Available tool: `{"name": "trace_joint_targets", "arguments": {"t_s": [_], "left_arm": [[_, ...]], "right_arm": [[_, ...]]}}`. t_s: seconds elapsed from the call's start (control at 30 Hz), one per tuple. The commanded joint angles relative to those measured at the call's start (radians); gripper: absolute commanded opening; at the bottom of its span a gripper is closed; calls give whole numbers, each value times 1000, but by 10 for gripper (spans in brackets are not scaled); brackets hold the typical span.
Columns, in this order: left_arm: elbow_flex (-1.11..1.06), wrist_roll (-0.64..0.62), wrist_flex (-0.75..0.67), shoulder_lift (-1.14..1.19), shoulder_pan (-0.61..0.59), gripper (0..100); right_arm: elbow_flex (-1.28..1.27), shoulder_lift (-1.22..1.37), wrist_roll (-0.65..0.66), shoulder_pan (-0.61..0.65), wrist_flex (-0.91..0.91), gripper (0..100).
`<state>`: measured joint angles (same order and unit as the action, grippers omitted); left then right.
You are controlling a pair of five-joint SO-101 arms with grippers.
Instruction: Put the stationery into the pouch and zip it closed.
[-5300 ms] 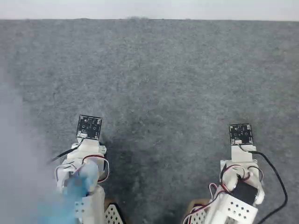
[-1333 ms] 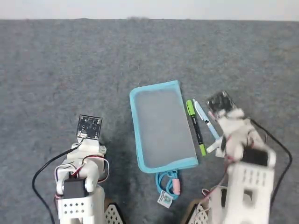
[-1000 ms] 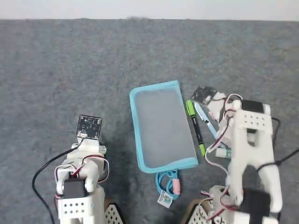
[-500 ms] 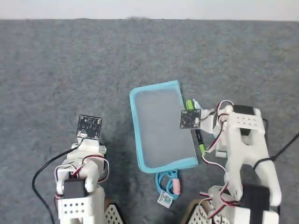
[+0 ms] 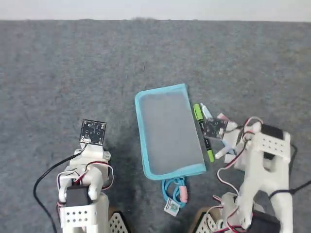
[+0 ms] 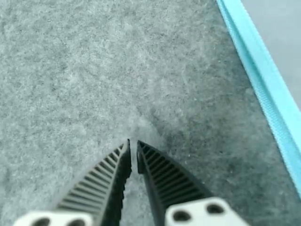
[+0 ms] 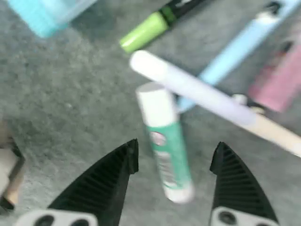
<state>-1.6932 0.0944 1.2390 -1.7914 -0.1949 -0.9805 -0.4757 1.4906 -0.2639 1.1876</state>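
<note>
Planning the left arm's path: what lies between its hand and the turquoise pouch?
Bare grey felt table cover separates the shut left hand from the turquoise-edged grey mesh pouch, as the left wrist view shows.

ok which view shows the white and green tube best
The right wrist view: the white and green tube lies whole between the fingers of the open right tool. In the high view the right arm hides it; the left wrist view faces the pouch edge.

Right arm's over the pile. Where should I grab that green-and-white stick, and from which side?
Grip the green-and-white stick on its green middle, coming straight down. It lies flat, lengthwise between the fingers of the open right gripper, so they close across its narrow width. Avoid the white end, where the white pen crowds it.
</note>
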Motion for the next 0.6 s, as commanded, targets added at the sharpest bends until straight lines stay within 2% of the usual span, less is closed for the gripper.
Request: {"name": "trace_joint_targets", "arguments": {"t_s": [0.0,0.13,0.33,0.43,0.57], "left_arm": [[5,12,5,5,-6,19],[5,12,5,5,-6,19],[5,12,5,5,-6,19],[5,12,5,5,-6,19],[5,12,5,5,-6,19]], "right_arm": [[-64,-22,-28,-13,-93,252],[-69,64,-97,-19,-186,244],[-34,199,-175,-31,-262,135],[34,239,-239,-77,-254,104],[121,278,-315,-203,-255,32]]}}
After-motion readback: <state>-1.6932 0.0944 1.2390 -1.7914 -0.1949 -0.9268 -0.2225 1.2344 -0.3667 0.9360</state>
